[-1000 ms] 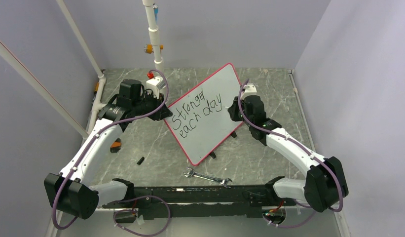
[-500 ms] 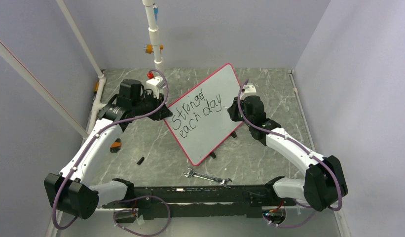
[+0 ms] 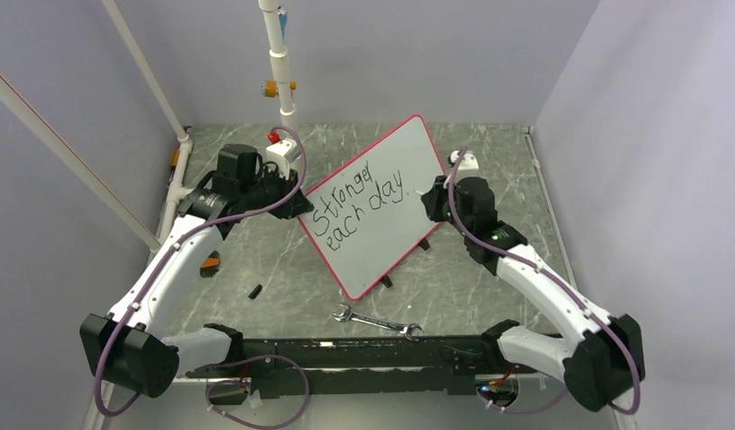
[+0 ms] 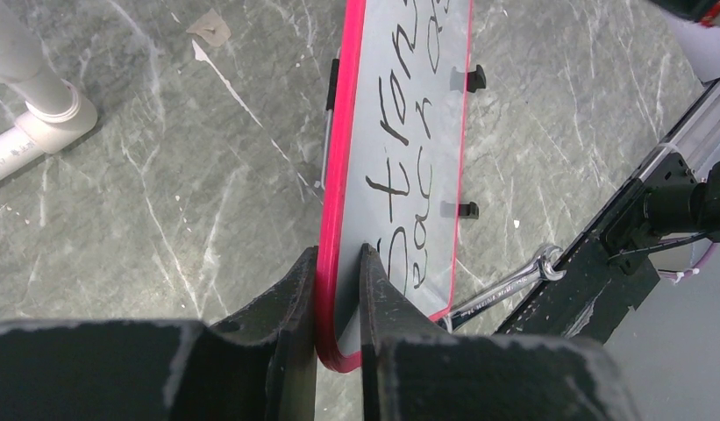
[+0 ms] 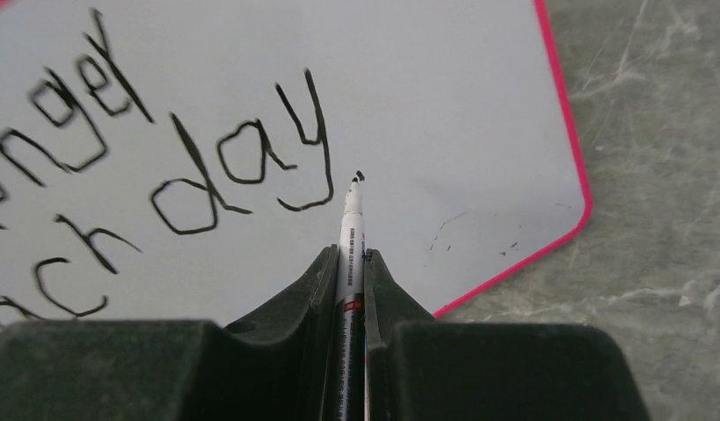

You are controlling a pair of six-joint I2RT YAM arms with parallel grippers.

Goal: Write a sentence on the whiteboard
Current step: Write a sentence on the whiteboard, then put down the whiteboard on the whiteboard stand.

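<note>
The whiteboard (image 3: 381, 210) with a red-pink rim lies tilted in the middle of the table. The sentence (image 3: 356, 202) in black marker reads "Stronger each day" in two lines, with a small dot after "day". My left gripper (image 3: 296, 199) is shut on the board's left edge; its fingers (image 4: 295, 307) clamp the rim (image 4: 338, 175). My right gripper (image 3: 432, 202) is shut on a white marker (image 5: 350, 237) at the board's right side. The marker's tip (image 5: 359, 176) is just right of the "y" of "day" (image 5: 251, 162).
A metal wrench (image 3: 377, 322) lies near the front rail. A small black cap (image 3: 254, 291) and an orange-black object (image 3: 209, 264) lie at the left. A white pipe stand (image 3: 278, 63) rises at the back. The board's black feet (image 3: 386, 280) stick out below it.
My right arm has lifted a little and moved slightly to the right, still by the writing; a dot now shows after "day". The left gripper and the board have not moved.
</note>
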